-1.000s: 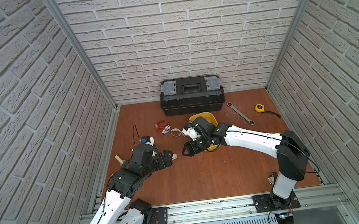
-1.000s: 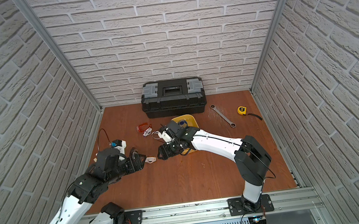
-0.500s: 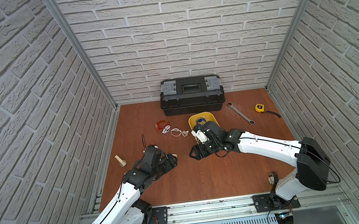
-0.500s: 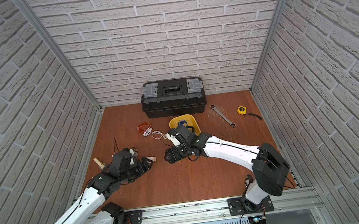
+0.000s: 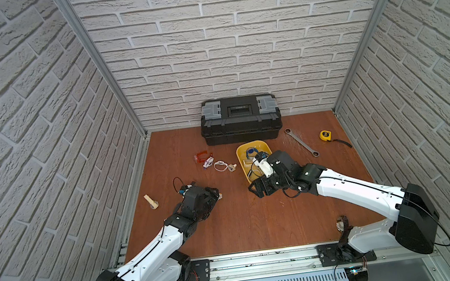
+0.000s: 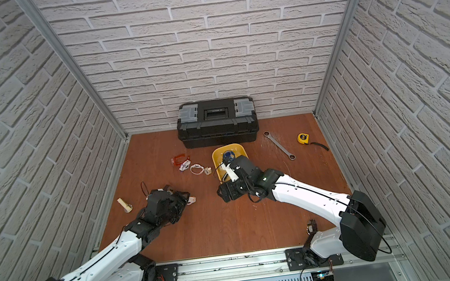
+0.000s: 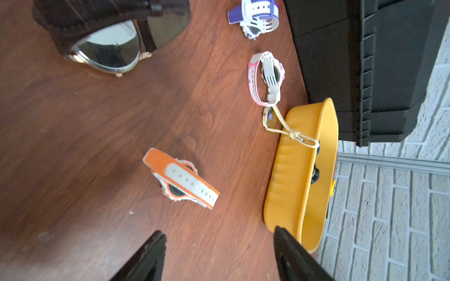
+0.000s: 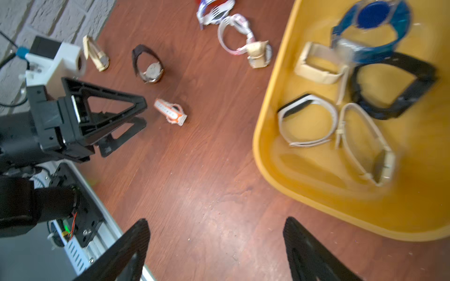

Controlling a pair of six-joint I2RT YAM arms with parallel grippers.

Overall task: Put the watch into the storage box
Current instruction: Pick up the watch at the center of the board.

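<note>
Where its side shows, the tub point(image 7: 289, 175) is ribbed.

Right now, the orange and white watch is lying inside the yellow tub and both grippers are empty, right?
Not quite. The orange and white watch lies on the wooden table outside the yellow tub, as the left wrist view shows. Both the left gripper and right gripper are empty.

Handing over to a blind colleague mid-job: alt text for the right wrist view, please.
Yellow storage box holds several watches; beside it on the wooden table, an orange-and-white watch lies in front of the open left end effector. The right end effector is open and empty.
</note>
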